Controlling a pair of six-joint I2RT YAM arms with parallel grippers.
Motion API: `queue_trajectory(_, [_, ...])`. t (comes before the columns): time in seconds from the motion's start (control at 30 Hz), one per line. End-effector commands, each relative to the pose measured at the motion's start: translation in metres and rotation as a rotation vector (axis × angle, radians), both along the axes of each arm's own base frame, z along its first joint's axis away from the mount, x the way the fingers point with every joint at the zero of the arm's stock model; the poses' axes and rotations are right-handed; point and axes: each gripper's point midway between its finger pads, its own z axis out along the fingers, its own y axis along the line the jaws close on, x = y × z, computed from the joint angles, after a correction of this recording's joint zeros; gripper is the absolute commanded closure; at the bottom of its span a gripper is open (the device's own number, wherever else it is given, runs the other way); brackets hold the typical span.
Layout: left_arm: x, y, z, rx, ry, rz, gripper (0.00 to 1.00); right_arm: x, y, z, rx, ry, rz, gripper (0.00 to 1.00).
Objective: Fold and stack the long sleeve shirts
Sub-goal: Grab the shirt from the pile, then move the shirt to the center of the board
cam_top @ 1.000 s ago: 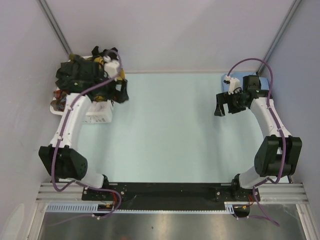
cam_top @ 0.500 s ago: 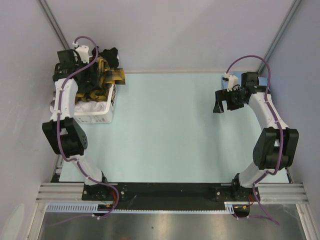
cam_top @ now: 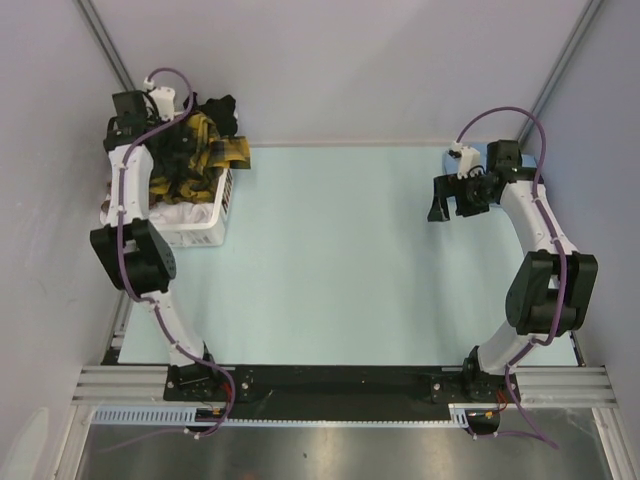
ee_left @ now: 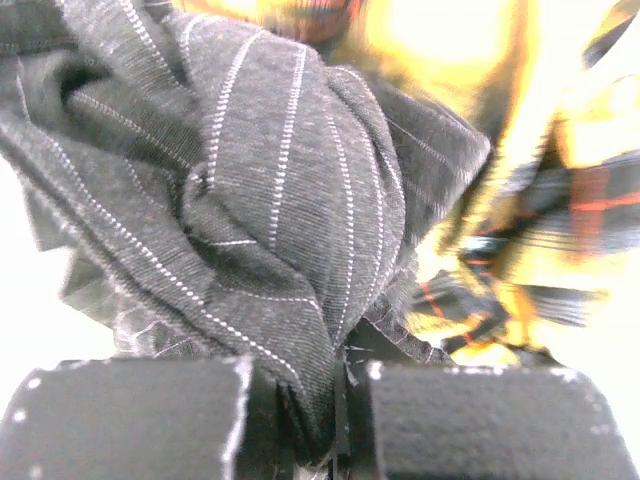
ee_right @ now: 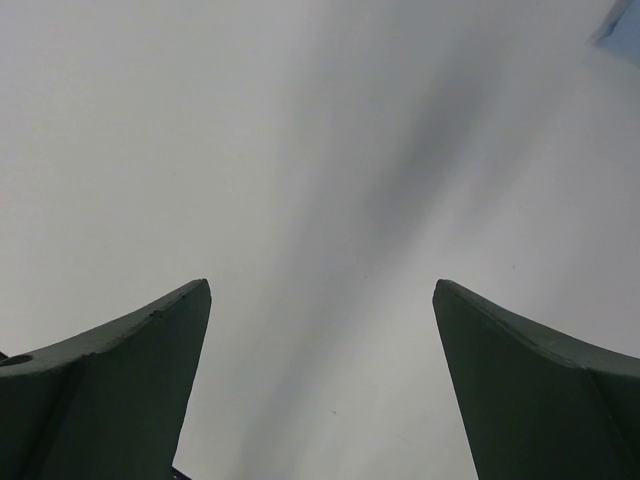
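Pale green table [cam_top: 330, 260], left gripper [ee_left: 340, 385] over basket [cam_top: 205, 236], clamped on pinstriped shirt [ee_left: 280, 200], right gripper [ee_right: 321, 290] raised, jaws spread.

Between the matt black fingers [ee_left: 130, 420] of my left gripper [ee_left: 305, 378] I see a charcoal shirt [ee_left: 250, 200], dark grey with fine white pinstripes. Just right of those fingers is a plaid shirt [ee_left: 545, 230], bright yellow crossed with red and black lines, its colours bleached by glare. The fingers [ee_right: 110, 390] of my right gripper [ee_right: 320, 290] look dark greenish black against plain pale grey. Beyond them, at the upper right, is a sliver of light blue cloth [ee_right: 622, 28]. From above, the table [cam_top: 330, 260] is pale mint green and the basket [cam_top: 205, 236] white. Both arms [cam_top: 535, 225] are white with black joints and purple cables [cam_top: 497, 112].
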Motion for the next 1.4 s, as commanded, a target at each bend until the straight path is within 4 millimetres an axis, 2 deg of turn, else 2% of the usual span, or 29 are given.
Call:
queue_trajectory(0.0, [-0.035,-0.065,0.193,-0.012,-0.408,-0.197,1.0,0.0,0.004,0.022,0.048,-0.032,-0.001,0.0])
queue_trajectory(0.07, [-0.051,-0.118,0.219,-0.044,-0.458,-0.344,1.0,0.001,0.004,0.027,0.057,-0.046,-0.003,0.0])
queue_trajectory(0.1, [-0.066,-0.138,0.239,-0.045,-0.5,-0.393,1.0,0.001,0.003,0.029,0.065,-0.046,-0.014,0.0])
queue_trajectory(0.13, [-0.075,-0.172,0.246,-0.064,-0.511,-0.467,1.0,0.002,0.003,0.031,0.07,-0.056,-0.015,0.0])
queue_trajectory(0.2, [-0.098,-0.223,0.266,-0.116,-0.552,-0.588,1.0,0.004,0.0,0.034,0.081,-0.059,-0.033,0.0])
queue_trajectory(0.23, [-0.112,-0.261,0.272,-0.158,-0.559,-0.675,1.0,0.005,-0.001,0.035,0.088,-0.061,-0.039,0.0])
queue_trajectory(0.3, [-0.133,-0.301,0.289,-0.264,-0.575,-0.771,1.0,0.006,-0.006,0.037,0.103,-0.061,-0.056,0.0])
queue_trajectory(0.33, [-0.145,-0.33,0.29,-0.321,-0.561,-0.845,1.0,0.007,-0.008,0.038,0.109,-0.058,-0.067,0.0])
queue_trajectory(0.37, [-0.154,-0.345,0.292,-0.381,-0.542,-0.882,1.0,0.007,-0.009,0.039,0.118,-0.06,-0.068,0.0])
queue_trajectory(0.4, [-0.167,-0.368,0.288,-0.433,-0.515,-0.963,1.0,0.007,-0.015,0.04,0.124,-0.062,-0.082,0.0])
queue_trajectory(0.43, [-0.174,-0.376,0.283,-0.467,-0.492,-1.002,0.92,0.007,-0.015,0.042,0.135,-0.062,-0.083,0.0])
queue_trajectory(0.47, [-0.181,-0.385,0.273,-0.505,-0.451,-1.044,0.8,0.006,-0.017,0.043,0.139,-0.065,-0.083,0.0])
queue_trajectory(0.5, [-0.183,-0.392,0.246,-0.536,-0.367,-1.072,0.63,0.005,-0.02,0.044,0.145,-0.063,-0.086,0.0])
queue_trajectory(0.53, [-0.183,-0.392,0.231,-0.549,-0.322,-1.06,0.28,0.001,-0.025,0.042,0.148,-0.053,-0.086,0.0])
queue_trajectory(0.57, [-0.181,-0.39,0.211,-0.535,-0.279,-1.051,0.19,-0.001,-0.027,0.041,0.149,-0.047,-0.085,0.0])
queue_trajectory(0.6, [-0.176,-0.383,0.16,-0.527,-0.152,-1.007,0.12,-0.005,-0.028,0.039,0.151,-0.036,-0.085,0.0])
queue_trajectory(0.63, [-0.171,-0.372,0.134,-0.495,-0.11,-0.956,0.01,-0.011,-0.032,0.038,0.158,-0.019,-0.087,0.0])
queue_trajectory(0.67, [-0.174,-0.362,0.115,-0.455,-0.09,-0.96,0.01,-0.014,-0.034,0.037,0.149,-0.022,-0.073,0.0])
queue_trajectory(0.7, [-0.178,-0.344,0.07,-0.454,0.006,-0.923,0.01,-0.02,-0.034,0.031,0.149,-0.005,-0.063,0.0])
queue_trajectory(0.77, [-0.188,-0.328,0.046,-0.444,0.039,-0.905,0.01,-0.033,-0.032,0.028,0.126,-0.002,-0.018,0.0])
queue_trajectory(0.8, [-0.194,-0.319,0.022,-0.45,0.091,-0.88,0.01,-0.038,-0.031,0.025,0.117,0.003,-0.002,0.0])
queue_trajectory(0.87, [-0.21,-0.319,0.002,-0.438,0.132,-0.914,0.01,-0.051,-0.031,0.013,0.079,0.017,0.035,0.0])
queue_trajectory(0.97, [-0.222,-0.333,-0.016,-0.391,0.164,-0.97,0.01,-0.056,-0.024,0.003,0.042,0.023,0.083,0.0])
queue_trajectory(1.0, [-0.228,-0.344,-0.029,-0.386,0.193,-1.001,0.01,-0.052,-0.022,0.003,0.03,0.012,0.096,0.0])
queue_trajectory(1.2, [-0.234,-0.379,-0.079,-0.396,0.329,-1.03,0.01,-0.031,0.007,0.0,-0.026,-0.007,0.181,0.0])
queue_trajectory(1.23, [-0.237,-0.382,-0.097,-0.388,0.378,-1.024,0.01,-0.029,0.007,0.001,-0.029,-0.01,0.182,0.0])
queue_trajectory(1.37, [-0.247,-0.391,-0.135,-0.349,0.456,-1.003,0.01,-0.019,0.001,0.007,-0.018,-0.026,0.151,0.0])
